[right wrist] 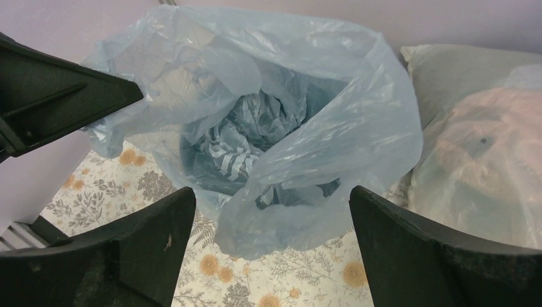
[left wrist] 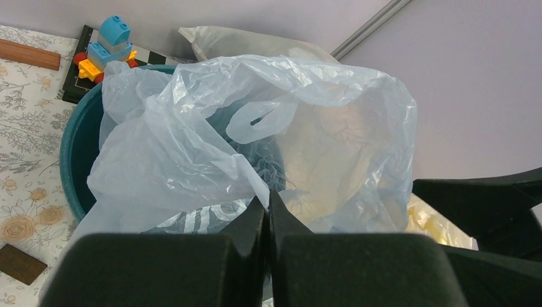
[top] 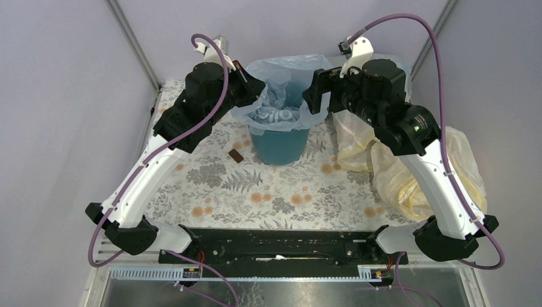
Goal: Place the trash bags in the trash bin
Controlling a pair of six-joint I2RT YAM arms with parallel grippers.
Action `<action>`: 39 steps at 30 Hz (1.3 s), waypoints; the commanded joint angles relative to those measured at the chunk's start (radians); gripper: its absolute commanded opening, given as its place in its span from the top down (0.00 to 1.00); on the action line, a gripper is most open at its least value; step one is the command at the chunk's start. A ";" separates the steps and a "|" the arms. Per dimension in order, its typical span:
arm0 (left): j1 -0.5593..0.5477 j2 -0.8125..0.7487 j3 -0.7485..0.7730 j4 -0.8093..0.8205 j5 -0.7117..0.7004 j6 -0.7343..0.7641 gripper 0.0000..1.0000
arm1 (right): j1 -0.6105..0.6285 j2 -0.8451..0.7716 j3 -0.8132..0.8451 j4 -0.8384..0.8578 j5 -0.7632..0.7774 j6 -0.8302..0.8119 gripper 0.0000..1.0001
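The light-blue trash bag (top: pixel 281 96) is draped over and into the teal trash bin (top: pixel 280 146) at the back middle of the table, with its mouth spread open. My left gripper (top: pixel 259 89) is at the bin's left rim, shut on a fold of the bag's edge (left wrist: pixel 255 128); its jaw tips meet (left wrist: pixel 268 198) on the plastic. The bin's rim (left wrist: pixel 73 147) shows under the bag. My right gripper (top: pixel 313 96) is at the bin's right side, open and empty (right wrist: pixel 270 195), with the bag's hanging edge (right wrist: pixel 307 115) just beyond its fingers.
A bulky pale-yellow bag (top: pixel 409 179) lies at the right under my right arm. A stuffed whitish bag (right wrist: pixel 479 147) sits to the right of the bin. A small brown block (top: pixel 236 156) lies left of the bin. Toy bricks on a black board (left wrist: pixel 105 51) and a wooden bar (left wrist: pixel 29 54) are at the back.
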 commanded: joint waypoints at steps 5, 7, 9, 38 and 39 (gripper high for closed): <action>0.006 0.006 0.017 0.055 -0.001 -0.014 1.00 | 0.048 -0.041 -0.118 0.043 -0.032 0.157 0.05; 0.006 0.007 0.020 0.055 -0.001 -0.016 1.00 | 0.076 -0.045 -0.157 0.088 -0.006 0.170 0.05; 0.007 0.006 0.021 0.055 -0.001 -0.015 1.00 | 0.083 -0.036 -0.171 0.128 -0.017 0.183 0.08; 0.020 0.031 0.228 -0.210 -0.091 0.087 1.00 | 0.066 0.141 0.067 -0.016 -0.018 0.053 1.00; 0.026 0.044 0.227 -0.209 -0.081 0.087 1.00 | 0.063 0.159 0.075 -0.021 -0.059 0.051 1.00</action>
